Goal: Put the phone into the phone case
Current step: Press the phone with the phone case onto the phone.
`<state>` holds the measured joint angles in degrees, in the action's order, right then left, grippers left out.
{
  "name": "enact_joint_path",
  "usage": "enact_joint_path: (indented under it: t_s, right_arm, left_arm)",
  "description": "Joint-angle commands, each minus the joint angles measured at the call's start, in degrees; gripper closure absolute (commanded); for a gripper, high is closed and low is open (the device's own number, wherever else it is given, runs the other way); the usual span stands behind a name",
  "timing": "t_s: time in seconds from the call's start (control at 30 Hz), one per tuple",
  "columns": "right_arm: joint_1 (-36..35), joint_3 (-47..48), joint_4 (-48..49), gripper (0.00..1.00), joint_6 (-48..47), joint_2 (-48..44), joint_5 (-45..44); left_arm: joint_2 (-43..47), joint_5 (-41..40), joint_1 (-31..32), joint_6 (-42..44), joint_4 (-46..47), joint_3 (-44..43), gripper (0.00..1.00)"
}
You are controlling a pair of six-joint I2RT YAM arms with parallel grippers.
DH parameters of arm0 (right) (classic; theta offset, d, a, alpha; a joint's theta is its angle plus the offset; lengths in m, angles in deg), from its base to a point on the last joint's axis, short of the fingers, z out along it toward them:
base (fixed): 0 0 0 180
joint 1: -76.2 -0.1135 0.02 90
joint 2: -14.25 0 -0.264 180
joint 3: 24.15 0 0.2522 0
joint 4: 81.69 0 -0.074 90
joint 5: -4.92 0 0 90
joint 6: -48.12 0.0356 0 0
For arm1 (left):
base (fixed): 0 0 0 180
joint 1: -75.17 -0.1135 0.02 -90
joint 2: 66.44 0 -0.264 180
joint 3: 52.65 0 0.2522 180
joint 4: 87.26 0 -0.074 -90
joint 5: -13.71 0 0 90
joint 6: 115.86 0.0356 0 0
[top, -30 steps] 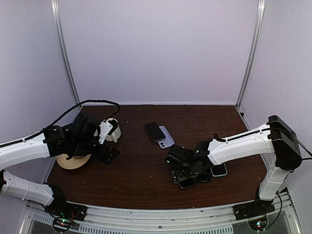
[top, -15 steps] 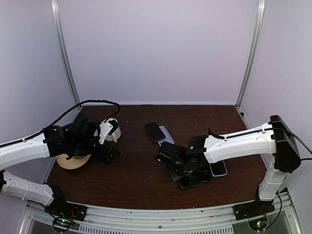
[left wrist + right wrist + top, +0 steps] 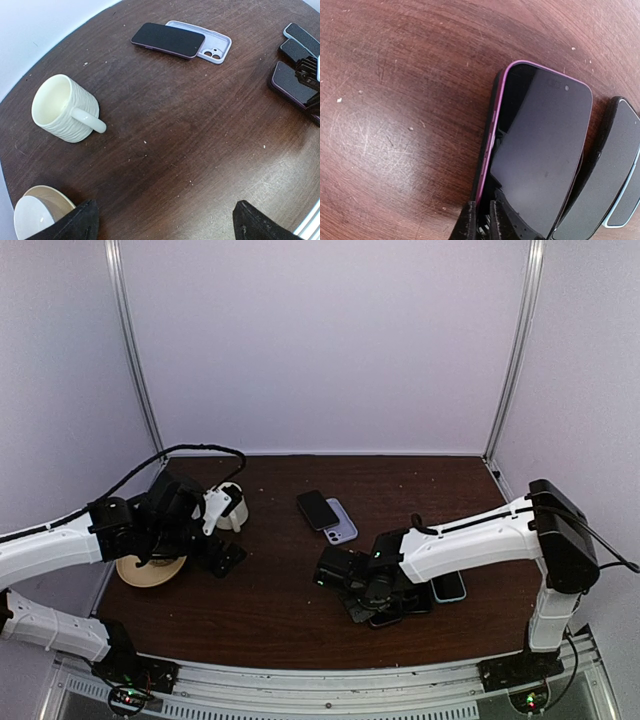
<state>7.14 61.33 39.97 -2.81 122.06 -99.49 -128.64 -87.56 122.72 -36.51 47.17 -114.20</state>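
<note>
Right pincer (image 3: 481, 221) has swung left over the bench (image 3: 165, 150), pinched nearly closed at the purple phone (image 3: 540, 150) edge, but it's still lying flat, nowhere near the lilac case (image 3: 216, 46); left pincer (image 3: 167, 222) is wide open, empty.

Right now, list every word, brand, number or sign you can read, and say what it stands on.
No readable text in any view.
The purple-edged phone: screen dark, blank.
The top phone: screen dark; the case under it is unmarked.
The mug: plain, no print.
The other phones: dark, nothing legible.
</note>
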Motion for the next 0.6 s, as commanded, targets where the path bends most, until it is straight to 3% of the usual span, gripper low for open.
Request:
enact_joint_path:
  t_s: [0.0, 0.23, 0.43, 0.57]
  right_arm:
    - [0.3, -2.4, -1.5, 0.92, 3.7, 1.0, 0.4]
    - [0.7, -7.5, -1.3, 1.00, 7.3, 0.6, 1.4]
    - [1.5, -7.5, -0.8, 1.00, 6.4, 0.4, 3.7]
    - [2.5, -2.4, -4.8, 0.83, 2.9, -3.0, 1.3]
  left_arm:
    - [0.3, 0.4, -0.5, 0.4, 0.8, -0.2, 0.02]
    - [0.3, 0.2, -0.5, 0.4, 0.8, -0.2, 0.03]
    - [0.0, -0.9, -0.9, 0.9, 1.1, -0.1, 0.02]
    - [-0.6, 0.1, -1.6, 0.7, 1.0, -0.6, 0.03]
